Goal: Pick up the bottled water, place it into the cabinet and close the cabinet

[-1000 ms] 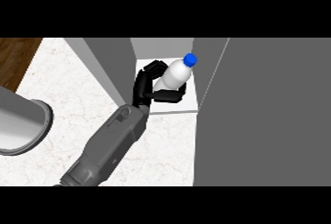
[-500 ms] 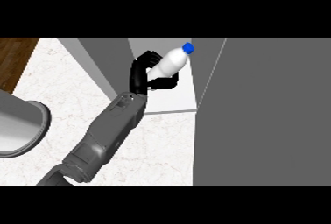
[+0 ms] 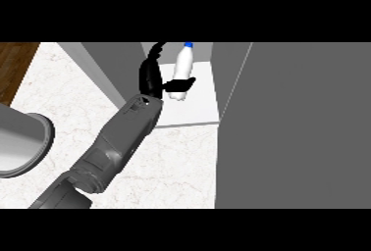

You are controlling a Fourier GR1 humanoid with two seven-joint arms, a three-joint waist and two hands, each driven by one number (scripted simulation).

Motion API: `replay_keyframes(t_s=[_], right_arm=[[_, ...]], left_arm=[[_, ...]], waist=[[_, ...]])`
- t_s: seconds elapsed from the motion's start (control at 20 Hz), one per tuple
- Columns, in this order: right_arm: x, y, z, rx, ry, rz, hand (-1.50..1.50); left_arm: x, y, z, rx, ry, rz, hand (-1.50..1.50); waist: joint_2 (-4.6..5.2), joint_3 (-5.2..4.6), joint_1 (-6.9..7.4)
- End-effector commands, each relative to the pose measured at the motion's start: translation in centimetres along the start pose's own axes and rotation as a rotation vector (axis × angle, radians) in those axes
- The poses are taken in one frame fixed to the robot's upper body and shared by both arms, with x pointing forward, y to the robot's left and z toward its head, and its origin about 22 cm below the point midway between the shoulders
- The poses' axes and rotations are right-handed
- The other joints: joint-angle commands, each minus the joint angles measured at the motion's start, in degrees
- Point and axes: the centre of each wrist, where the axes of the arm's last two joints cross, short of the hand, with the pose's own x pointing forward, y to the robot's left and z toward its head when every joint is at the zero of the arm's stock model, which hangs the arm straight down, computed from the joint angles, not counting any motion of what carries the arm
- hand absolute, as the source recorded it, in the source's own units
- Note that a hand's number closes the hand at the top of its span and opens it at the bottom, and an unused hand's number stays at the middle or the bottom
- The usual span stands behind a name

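Pickup done. Hand [image 3: 153, 73] has opened its fingers off bottle [image 3: 182, 71], leaving it inside open cabinet [image 3: 190, 115], on cabinet floor. Left: draw hand out, shut door [image 3: 304, 122].

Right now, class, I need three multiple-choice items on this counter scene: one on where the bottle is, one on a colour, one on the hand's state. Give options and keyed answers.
1. Where is the white plastic water bottle?
A. lying on the marble counter
B. standing on the white cabinet shelf
C. inside the metal bowl

2. What colour is the bottle's cap?
A. red
B. green
C. blue

3. What is the black hand doing?
A. curled round the bottle
B. open, off the bottle
C. pushing the cabinet door

Answers:
1 B, the white plastic water bottle stands on the white cabinet shelf.
2 C, the cap is blue.
3 B, the left hand is open, its fingers off the bottle.
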Motion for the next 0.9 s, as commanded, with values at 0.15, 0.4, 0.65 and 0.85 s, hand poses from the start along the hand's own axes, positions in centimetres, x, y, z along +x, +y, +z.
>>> replay_keyframes(t_s=[0.15,0.4,0.65,0.85], right_arm=[[1.8,0.2,-0.3,-0.001,-0.023,-0.046,-1.50],[1.5,0.5,-0.6,0.017,-0.046,-0.055,-1.50],[1.9,0.8,-0.4,0.022,-0.033,-0.062,-1.50],[1.8,0.8,-1.4,0.022,-0.031,-0.046,-1.50]], left_arm=[[3.1,1.0,-2.0,-0.004,-0.133,0.251,-1.50],[4.9,0.0,-1.6,-0.109,-0.208,0.510,1.50],[2.7,0.0,-0.6,-0.158,-0.180,0.564,1.50],[3.5,-0.6,0.9,-0.187,-0.188,0.583,1.50]], waist=[[-0.24,-0.17,0.61],[-0.15,-0.15,0.26],[-1.12,-0.01,0.76],[-1.53,0.02,1.82]])
